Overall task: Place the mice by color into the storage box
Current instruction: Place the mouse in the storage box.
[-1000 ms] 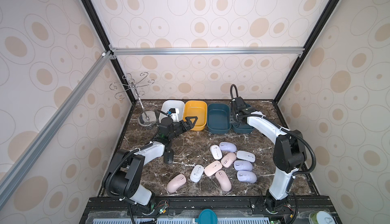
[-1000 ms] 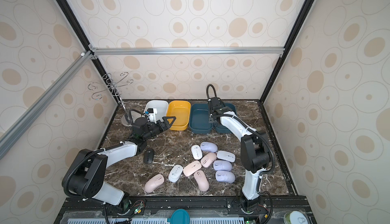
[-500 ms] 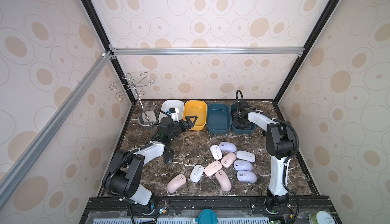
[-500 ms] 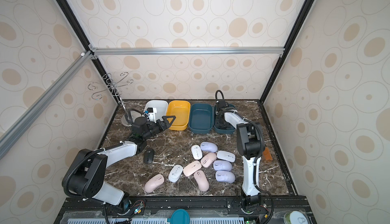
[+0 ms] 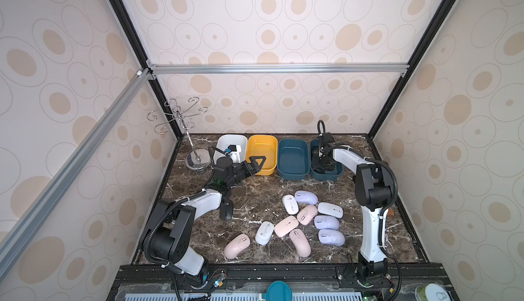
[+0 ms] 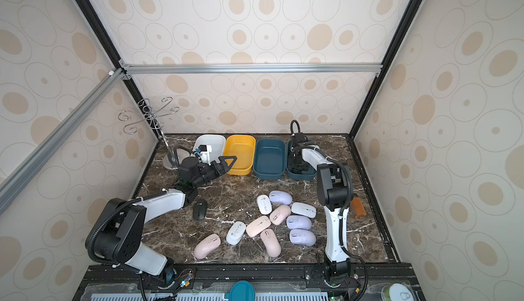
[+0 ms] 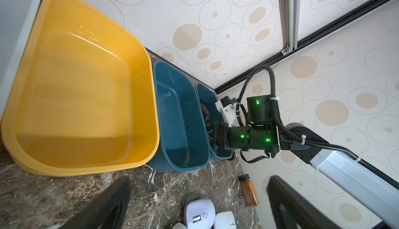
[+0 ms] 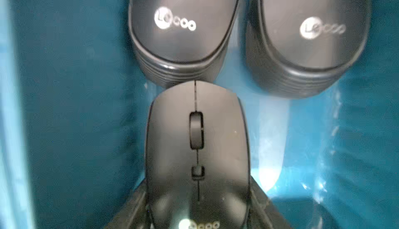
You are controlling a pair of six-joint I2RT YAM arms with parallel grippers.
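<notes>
Where the right arm reaches down into the teal bin at the right end of the row (image 5: pixel 326 175), the right gripper (image 5: pixel 322 165) is clamped on a black mouse (image 8: pixel 197 143), one finger against each flank, wheel side up. Whether it rests on the bin floor: cannot tell. Two more black mice (image 8: pixel 183 33) lie side by side in the same bin, logos up; the held one's front end is right up against one of them. The second teal bin (image 5: pixel 292 157) and the yellow bin (image 5: pixel 262 155) show bare floors; the white bin (image 5: pixel 231 136) is partly hidden by the left wrist. The left gripper (image 5: pixel 255 164) hangs at the yellow bin's near edge, jaws wide apart, holding nothing. A fourth black mouse (image 5: pixel 226 211) sits on the marble table (image 5: pixel 255 189) under the left forearm. The rest are loose on the table between the arms: four pink mice (image 5: pixel 286 226), three white mice (image 5: pixel 290 204) and three lavender mice (image 5: pixel 326 222), mostly clustered and touching, with one pink (image 5: pixel 237 245) and one white (image 5: pixel 264 232) lying nearer the left arm. Wire stand (image 5: pixel 195 160) at the back left corner; small amber bottle (image 6: pixel 357 207) beside the right arm.
</notes>
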